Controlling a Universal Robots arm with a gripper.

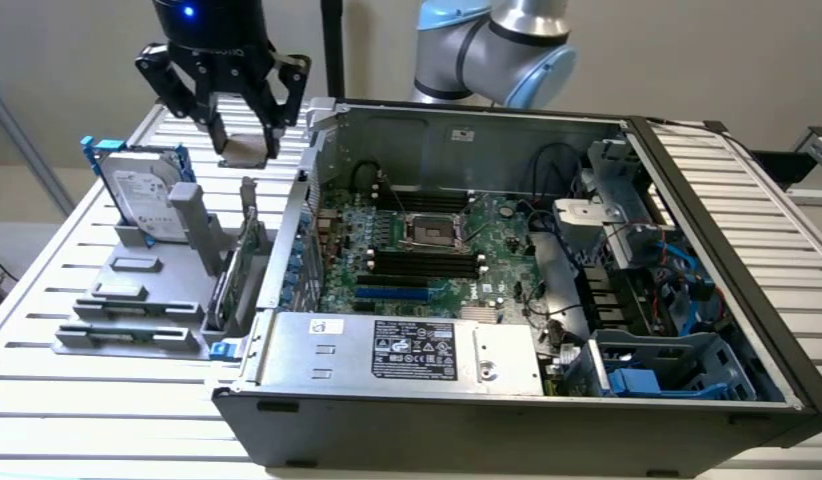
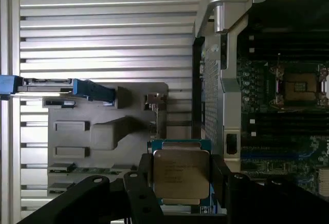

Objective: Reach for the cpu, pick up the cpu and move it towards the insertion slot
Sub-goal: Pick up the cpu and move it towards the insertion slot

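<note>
A black robot gripper [image 1: 246,140] hangs in the air above a grey parts holder [image 1: 131,300] that stands just outside an open computer case [image 1: 518,400], on the exterior view's left. Its 2 fingers [image 2: 226,175] are clamped on the cpu [image 2: 181,175], a small flat silver square. The chip sits between the jaws, gripped by opposite edges, likely so its flat face stays clear for seating. Inside the case, well apart from the gripper, the insertion slot [image 1: 435,232] waits on the green board, a shiny square frame with a dark centre.
</note>
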